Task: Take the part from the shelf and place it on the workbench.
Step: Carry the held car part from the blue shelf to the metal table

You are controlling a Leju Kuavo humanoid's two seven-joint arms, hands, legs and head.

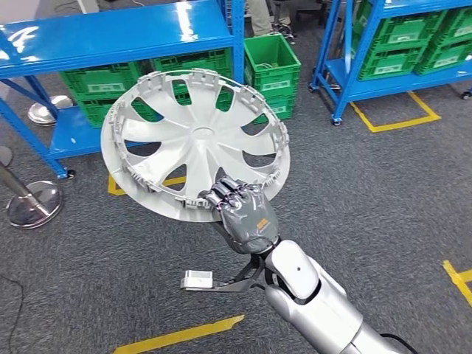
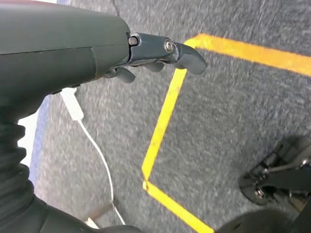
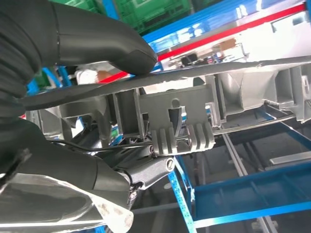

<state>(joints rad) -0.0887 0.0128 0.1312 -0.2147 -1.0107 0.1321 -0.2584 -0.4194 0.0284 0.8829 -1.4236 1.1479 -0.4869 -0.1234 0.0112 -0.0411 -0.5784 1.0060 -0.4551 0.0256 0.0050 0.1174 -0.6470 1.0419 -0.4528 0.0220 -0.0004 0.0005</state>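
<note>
The part is a silver wheel cover [image 1: 192, 140] with several spokes and clips around its rim. My right hand [image 1: 245, 214] grips its near edge and holds it up flat, in the air above the grey carpet in front of the blue shelf [image 1: 111, 37]. In the right wrist view the thumb [image 3: 106, 41] lies on one face of the rim [image 3: 183, 109] and the fingers [image 3: 146, 170] press from the other side. My left hand [image 2: 161, 53] hangs over the carpet with its fingers loosely extended and nothing in it.
Green crates [image 1: 105, 85] fill the lower level of the blue shelf. A second blue shelf [image 1: 400, 51] with green crates stands at the back right. A chrome stand base [image 1: 33, 203] sits at the left. Yellow floor tape [image 1: 178, 335] crosses the carpet.
</note>
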